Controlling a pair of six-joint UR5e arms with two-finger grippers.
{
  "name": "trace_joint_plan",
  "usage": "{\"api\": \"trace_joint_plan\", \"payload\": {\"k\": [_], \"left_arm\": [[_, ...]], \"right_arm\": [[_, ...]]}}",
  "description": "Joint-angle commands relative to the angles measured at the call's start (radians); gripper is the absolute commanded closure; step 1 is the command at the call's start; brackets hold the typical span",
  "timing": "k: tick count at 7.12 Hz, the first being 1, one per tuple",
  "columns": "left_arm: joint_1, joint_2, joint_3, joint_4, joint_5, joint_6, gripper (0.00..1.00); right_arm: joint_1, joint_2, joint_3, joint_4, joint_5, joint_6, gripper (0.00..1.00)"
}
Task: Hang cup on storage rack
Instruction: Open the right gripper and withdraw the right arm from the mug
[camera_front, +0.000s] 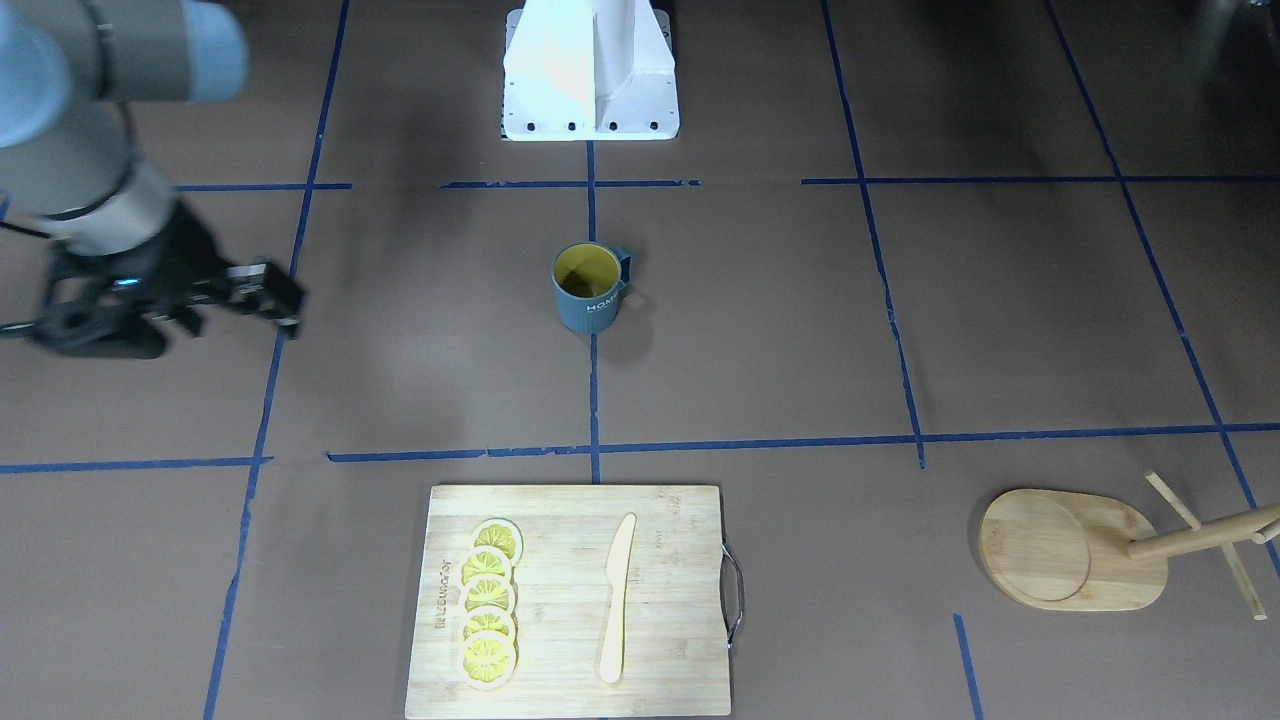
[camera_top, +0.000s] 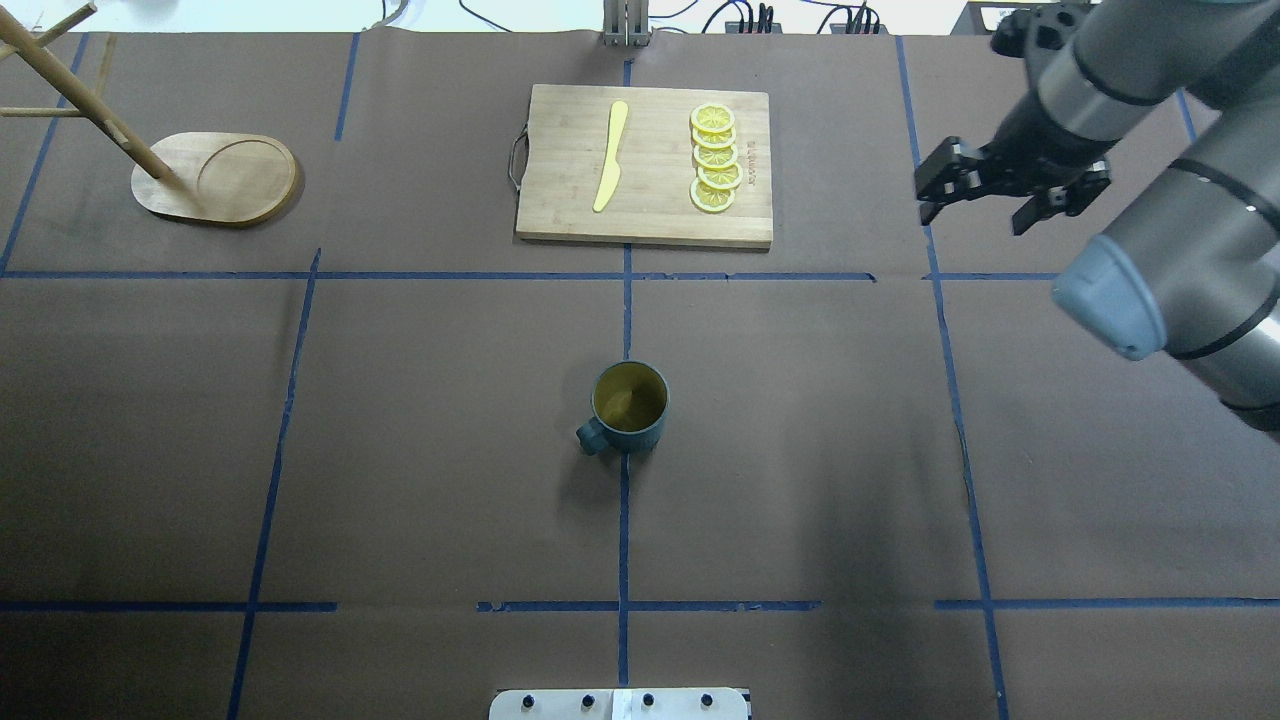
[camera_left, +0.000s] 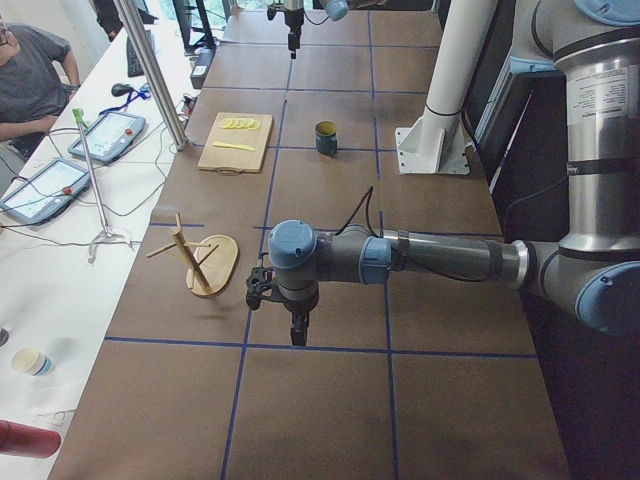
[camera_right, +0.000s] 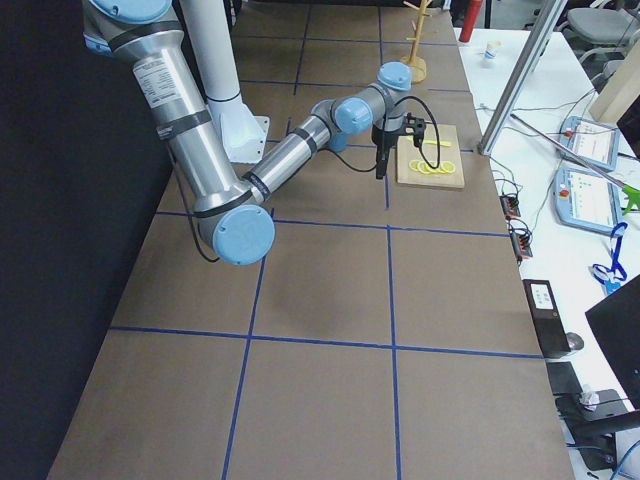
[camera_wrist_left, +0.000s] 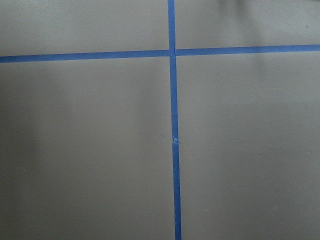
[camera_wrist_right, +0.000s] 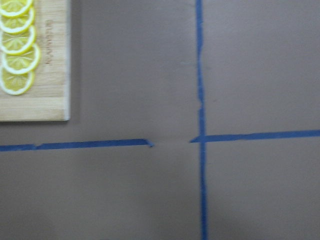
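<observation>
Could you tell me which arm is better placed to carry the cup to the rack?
Probably left: the left gripper hangs near the rack, while the right gripper is on the opposite side, well beyond the cup.

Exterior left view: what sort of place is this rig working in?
Probably a robotics lab, not a kitchen: the table is covered in brown paper marked with a blue tape grid, and a white side bench holds tablets, with a person seated beside it.
</observation>
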Motion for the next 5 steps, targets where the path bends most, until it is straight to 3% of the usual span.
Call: {"api": "trace_joint_plan", "payload": {"k": [1,3,5], "left_arm": [[0.007,-0.056,0.006,-0.04,-0.003,-0.001,0.0],[0.01,-0.098,-0.009,-0.041,-0.017,0.002,0.0],[0.01,-0.097,-0.026,-0.079,-0.13,0.002,0.0]], "right_arm": [[0.173,-0.166,-0.014,0.002,0.042,-0.361,0.0],[0.305,-0.328,-0.016,-0.001,0.05,-0.697,0.0],[0.444,-0.474,-0.013,0.01,0.055,-0.903,0.0]]}}
